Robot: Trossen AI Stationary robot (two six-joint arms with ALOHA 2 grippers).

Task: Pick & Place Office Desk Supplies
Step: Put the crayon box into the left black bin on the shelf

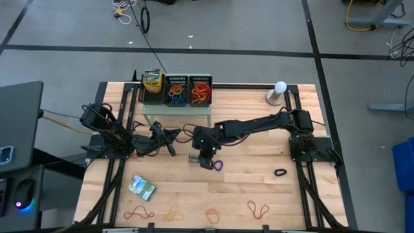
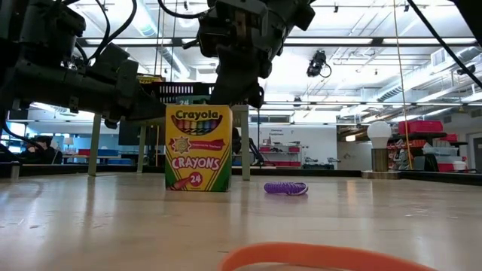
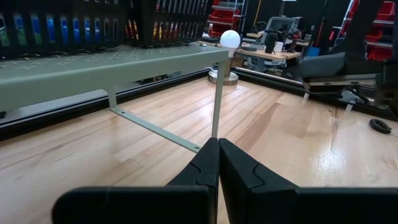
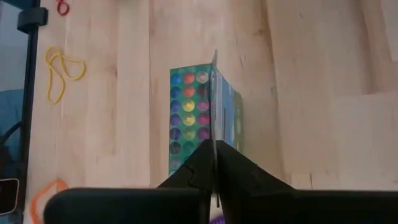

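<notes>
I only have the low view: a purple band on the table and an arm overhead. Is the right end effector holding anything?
Observer: Yes. Its wrist view shows the right end effector pinching the top flap of a crayon packet standing on the table.
Operator: And the left one?
Observer: The left end effector is shut and empty, facing the pale-green shelf.
Operator: Any other packets out?
Observer: From above, a second packet lies flat on the left arm's side of the table.
</notes>
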